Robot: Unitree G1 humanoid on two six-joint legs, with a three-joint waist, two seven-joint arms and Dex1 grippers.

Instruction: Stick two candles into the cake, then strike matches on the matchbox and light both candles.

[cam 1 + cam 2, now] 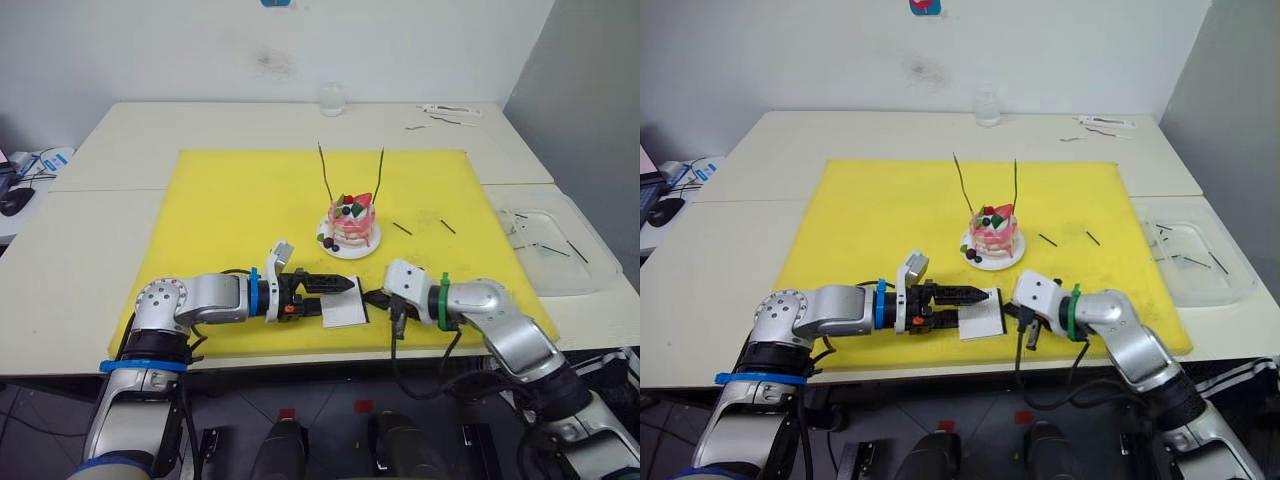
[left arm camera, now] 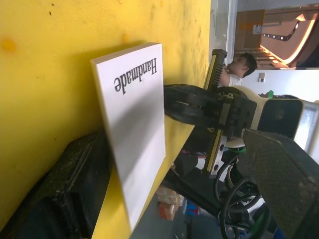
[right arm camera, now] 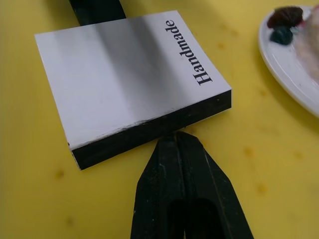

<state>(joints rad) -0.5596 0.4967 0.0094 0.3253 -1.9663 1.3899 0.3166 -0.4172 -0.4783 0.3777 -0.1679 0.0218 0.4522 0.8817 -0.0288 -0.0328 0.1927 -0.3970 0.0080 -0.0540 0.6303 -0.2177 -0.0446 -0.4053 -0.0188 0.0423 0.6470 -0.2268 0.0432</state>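
Right gripper (image 3: 180, 137), fingers pinched together (match unseen), is touching the matchbox's (image 3: 124, 74) black strip at its 3 o'clock edge; left gripper (image 1: 975, 296) is bracing it, grip unclear.

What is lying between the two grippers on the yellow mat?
The matchbox lies flat between the left gripper and the right gripper, as the left eye view shows. In the right wrist view, the right gripper's closed tips meet its black strip.
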